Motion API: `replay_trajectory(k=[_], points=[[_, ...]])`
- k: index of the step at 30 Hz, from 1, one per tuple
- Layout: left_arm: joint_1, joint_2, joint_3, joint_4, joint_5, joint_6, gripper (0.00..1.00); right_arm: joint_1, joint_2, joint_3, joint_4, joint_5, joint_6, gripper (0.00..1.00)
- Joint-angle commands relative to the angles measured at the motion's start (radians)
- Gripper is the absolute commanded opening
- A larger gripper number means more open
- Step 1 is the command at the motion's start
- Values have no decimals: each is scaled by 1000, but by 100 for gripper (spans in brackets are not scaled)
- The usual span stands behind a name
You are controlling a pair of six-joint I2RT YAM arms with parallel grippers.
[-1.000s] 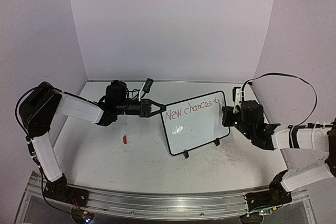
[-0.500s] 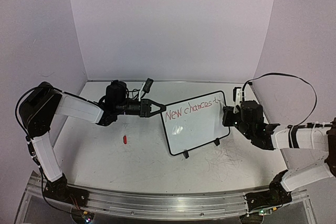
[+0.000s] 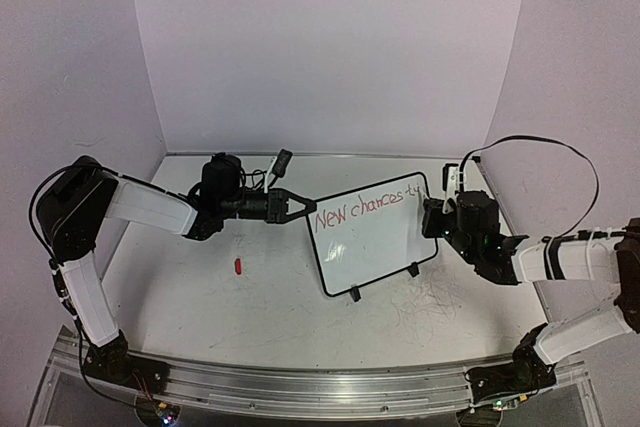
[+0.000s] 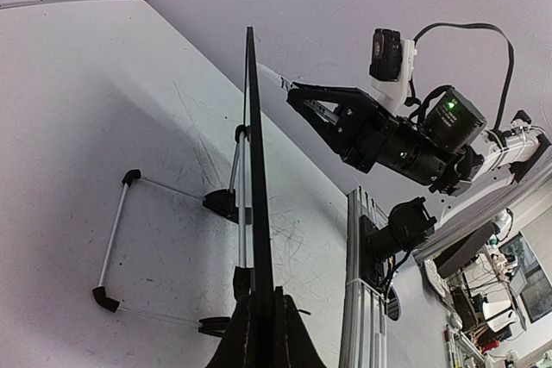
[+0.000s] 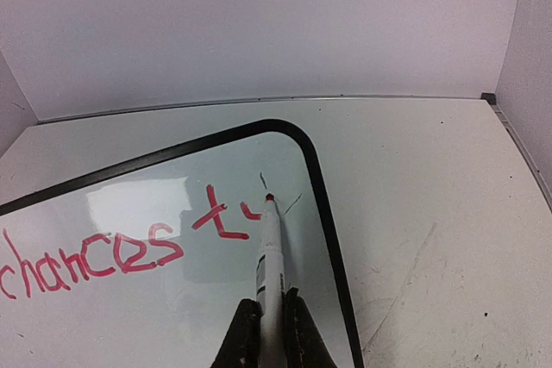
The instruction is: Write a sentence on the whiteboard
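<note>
The whiteboard (image 3: 375, 237) stands tilted on its two black feet in the middle of the table, with "New chances t" and a fresh stroke in red along its top. My left gripper (image 3: 305, 205) is shut on the board's upper left edge; in the left wrist view the whiteboard's black frame (image 4: 256, 170) runs edge-on up from my left gripper (image 4: 263, 321). My right gripper (image 3: 430, 219) is at the board's right edge, shut on a white marker (image 5: 272, 269). The marker's red tip (image 5: 269, 198) rests on the whiteboard (image 5: 129, 299) just right of the last stroke.
A small red marker cap (image 3: 238, 266) lies on the scuffed white tabletop (image 3: 250, 317) left of the board. The board's wire stand (image 4: 116, 239) props it from behind. Purple walls close the back and sides. An aluminium rail (image 3: 300, 387) runs along the near edge.
The right gripper and marker have shifted slightly left and up along the board's top right corner. The left arm and the board have not moved.
</note>
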Motion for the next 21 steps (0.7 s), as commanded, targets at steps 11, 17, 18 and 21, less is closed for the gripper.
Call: replay_trajectory(k=[11, 17, 18, 21], points=[[-16, -17, 23, -45, 54, 9, 0, -4, 12, 23, 27, -75, -25, 0], [-16, -19, 23, -46, 52, 8, 0, -3, 11, 13, 2, -81, -9, 0], [-17, -18, 22, -46, 52, 8, 0, -4, 10, 9, 1, -84, -8, 0], [-16, -19, 23, -46, 52, 8, 0, -3, 8, -1, -1, -91, -6, 0]])
